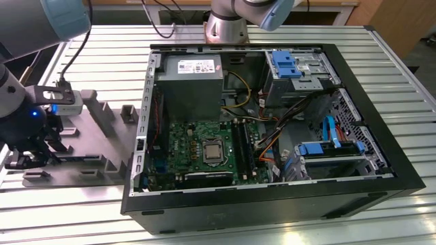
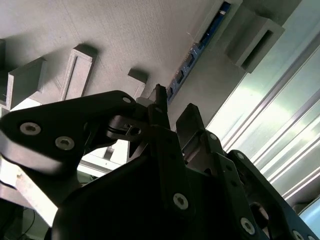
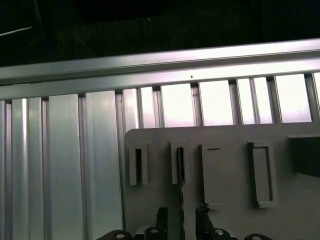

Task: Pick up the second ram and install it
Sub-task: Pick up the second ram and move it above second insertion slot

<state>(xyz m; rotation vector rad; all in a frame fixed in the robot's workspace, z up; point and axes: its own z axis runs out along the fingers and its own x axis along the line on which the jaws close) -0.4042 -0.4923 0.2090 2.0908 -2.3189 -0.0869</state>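
- Exterior view: my tool point(image 1: 27, 155) sits low over the grey fixture plate point(image 1: 75, 176) on the bench point(image 1: 61, 214), at the exterior view's left, well apart from the open computer case point(image 1: 272, 127). I judge this to be the pick-up step.
- Second wrist view: the second ram point(image 2: 196, 50) stands on edge in the fixture, its long axis running along the plate towards the tool point(image 2: 174, 105).
- First wrist view: the tool point(image 3: 182, 222) is narrowly parted, one finger on each side of the ram point(image 3: 180, 185). Closing calls for staying centred and square to its flat faces.
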